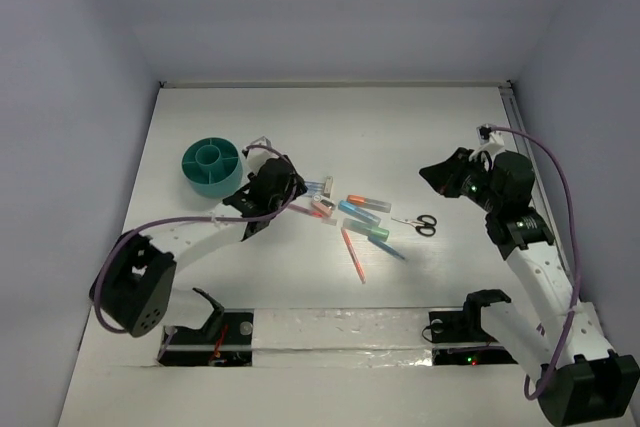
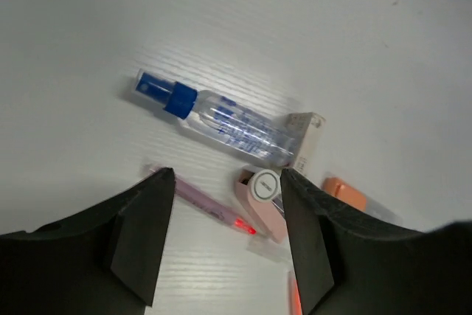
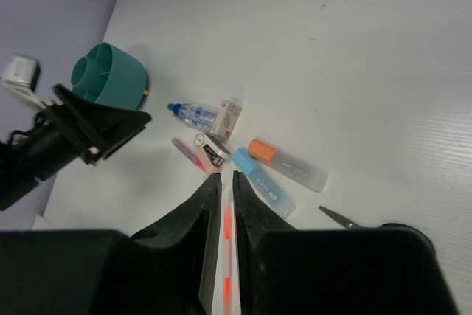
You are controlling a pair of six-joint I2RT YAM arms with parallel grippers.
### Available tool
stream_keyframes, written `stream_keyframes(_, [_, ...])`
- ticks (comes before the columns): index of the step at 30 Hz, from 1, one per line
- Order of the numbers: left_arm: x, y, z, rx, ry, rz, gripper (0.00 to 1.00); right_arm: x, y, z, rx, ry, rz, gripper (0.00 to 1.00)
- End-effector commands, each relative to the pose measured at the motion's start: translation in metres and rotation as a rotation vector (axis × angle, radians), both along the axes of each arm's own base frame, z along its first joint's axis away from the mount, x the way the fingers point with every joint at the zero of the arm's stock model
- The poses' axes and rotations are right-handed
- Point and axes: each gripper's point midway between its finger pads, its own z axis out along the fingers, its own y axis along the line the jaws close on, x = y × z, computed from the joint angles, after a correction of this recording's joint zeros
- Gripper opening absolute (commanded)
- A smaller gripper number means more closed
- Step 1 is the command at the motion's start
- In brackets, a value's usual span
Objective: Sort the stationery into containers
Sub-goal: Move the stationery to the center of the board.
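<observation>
White table (image 1: 300, 127) between pale lilac walls (image 1: 60, 97)

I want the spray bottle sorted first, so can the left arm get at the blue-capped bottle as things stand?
Probably yes. The bottle lies flat just ahead of the left arm's open jaws with nothing on top; only the small white box sits against its base end.

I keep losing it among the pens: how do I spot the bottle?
Find the teal pot on the left. At the pot-side edge of the stationery pile lies the bottle, cap toward the pot. It alone is clear-bodied with a dark blue cap; the pens beside it are pink and orange.
</observation>
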Motion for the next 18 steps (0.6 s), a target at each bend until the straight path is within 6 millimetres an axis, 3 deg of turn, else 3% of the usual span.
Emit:
stream_keyframes(1, [0.011,0.007,-0.002,-0.002,0.005,0.097,0.57,-0.002,0.013,0.015,0.027,-0.072,0.066,0.22])
stream_keyframes(3, [0.014,0.007,-0.007,0.001,0.014,0.111,0.65,-0.005,0.019,0.012,0.032,-0.062,0.095,0.27])
stream_keyframes(18, [0.042,-0.01,-0.03,0.025,0.065,0.099,0.65,-0.012,0.034,0.004,0.022,-0.048,0.167,0.28])
